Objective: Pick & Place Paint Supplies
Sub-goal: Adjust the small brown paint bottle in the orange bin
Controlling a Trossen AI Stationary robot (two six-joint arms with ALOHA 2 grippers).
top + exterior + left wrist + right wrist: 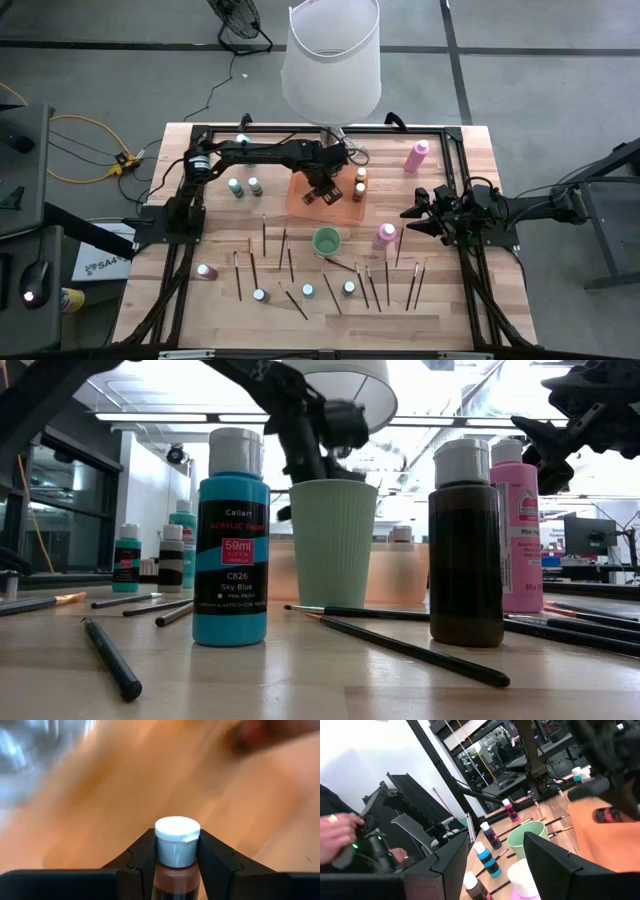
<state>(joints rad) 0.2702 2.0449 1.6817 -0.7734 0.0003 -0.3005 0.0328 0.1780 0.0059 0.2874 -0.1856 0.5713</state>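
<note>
My left gripper (320,192) hangs over the orange tray (300,203) at the table's middle, shut on a brown paint bottle (176,882) with a white cap (177,837). More small bottles (359,186) stand in the tray's right part. Other small bottles (244,186) and thin brushes (372,285) are spread over the wooden table. Two pink bottles (417,155) (384,236) are on the right half. My right gripper (410,215) waits open at the table's right side, with nothing between its fingers (555,865). My left gripper pinches the brown bottle between its two fingers (142,857), by the white cap and the neck just under it. The fingers slant down from above. The right wrist view shows the bottle (606,814) above the tray's floor, lying tilted in the hold.
A pale green cup (326,241) stands just near of the tray. A big white lamp shade (332,60) rises over the table's far middle. A black frame (455,140) runs around the table. A person's hands (335,832) show beyond the table.
</note>
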